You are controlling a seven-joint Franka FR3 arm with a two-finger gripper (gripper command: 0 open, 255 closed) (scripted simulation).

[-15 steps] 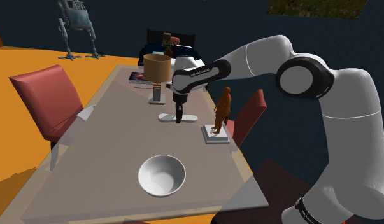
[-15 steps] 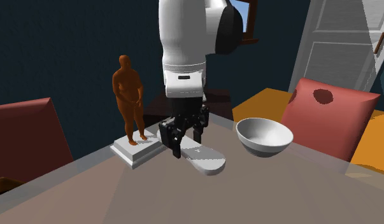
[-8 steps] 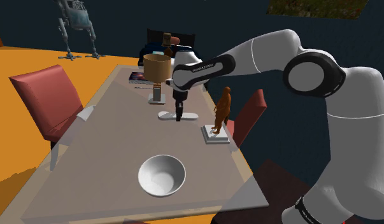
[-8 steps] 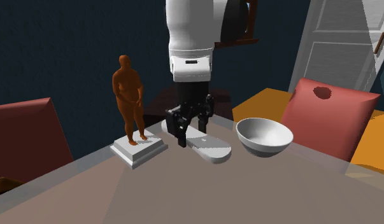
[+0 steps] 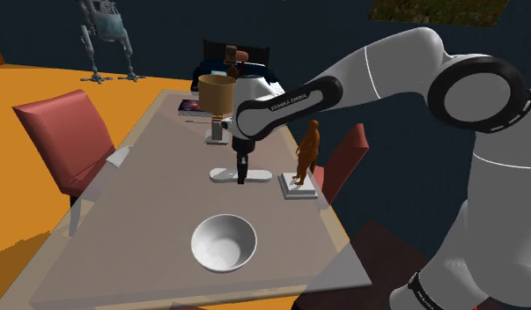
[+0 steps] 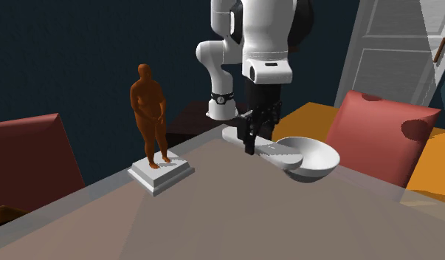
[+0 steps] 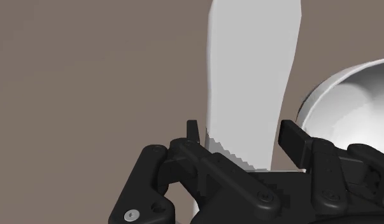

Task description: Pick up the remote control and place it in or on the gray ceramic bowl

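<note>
A flat white remote control (image 5: 223, 174) hangs level above the brown table (image 5: 149, 211), clasped near its middle by my black gripper (image 5: 242, 177), which points straight down. In the second exterior view the gripper (image 6: 252, 145) holds the remote (image 6: 276, 151) just beside the bowl (image 6: 311, 161), one end reaching its rim. The light grey bowl (image 5: 224, 242) sits upright and empty near the table's front edge. In the wrist view both fingers (image 7: 192, 131) press the remote (image 7: 251, 76), with the bowl (image 7: 353, 105) off to one side.
A brown human statuette (image 5: 306, 155) on a white base stands close to the gripper by the table's edge. A lamp (image 5: 217, 99) and a book (image 5: 189, 107) sit at the far end. Red chairs (image 5: 65, 141) flank the table.
The gripper has carried the remote away from the statuette and towards the bowl. In the second exterior view it moved right, until the remote's end reached the bowl's rim.
</note>
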